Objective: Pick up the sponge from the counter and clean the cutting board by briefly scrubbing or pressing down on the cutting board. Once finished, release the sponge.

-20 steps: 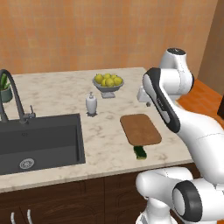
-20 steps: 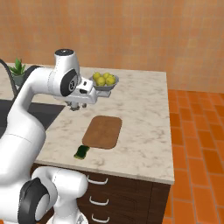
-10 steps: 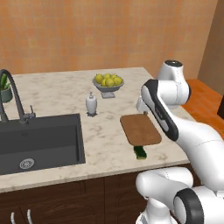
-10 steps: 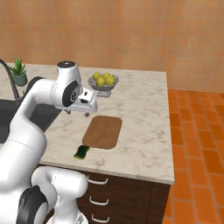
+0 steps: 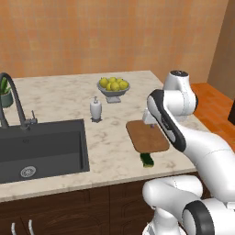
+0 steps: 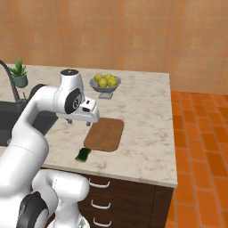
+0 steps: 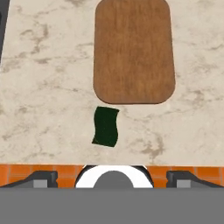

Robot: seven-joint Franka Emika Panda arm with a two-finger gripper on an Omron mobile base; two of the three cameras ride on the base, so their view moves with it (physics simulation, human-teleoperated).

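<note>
The sponge [image 7: 106, 127] lies flat on the worktop [image 7: 48, 87], just beside the near short edge of the cutting board [image 7: 133, 50], apart from it by a thin strip of bare stone. In the left base view the sponge [image 5: 147, 159] sits between the cutting board [image 5: 147, 136] and the front edge of the worktop [image 5: 114, 151], toward the board's corner on the sink side. The right base view agrees: the sponge [image 6: 83, 154] rests off the near corner of the cutting board [image 6: 105, 134], close to the edge of the worktop [image 6: 147, 138].

The hand [image 6: 81, 120] is held above the worktop, roughly over the sponge and clear of everything. Its fingers are spread wide and nothing is held between them; in the hand view the two fingertips [image 7: 41, 178] stand far apart at the bottom.

The coming move turns on one relation: the sponge lies short of the cutting board, on the robot's side of it, and the hand is already roughly above it, so the hand is judged to need mainly a descent. The sponge's long axis runs roughly along the board's long axis, slightly skewed. The fingers appear to stand across that axis, so a grip over the sponge's narrow width is probably available with little turning, though the exact alignment is hard to judge from these views.
</note>
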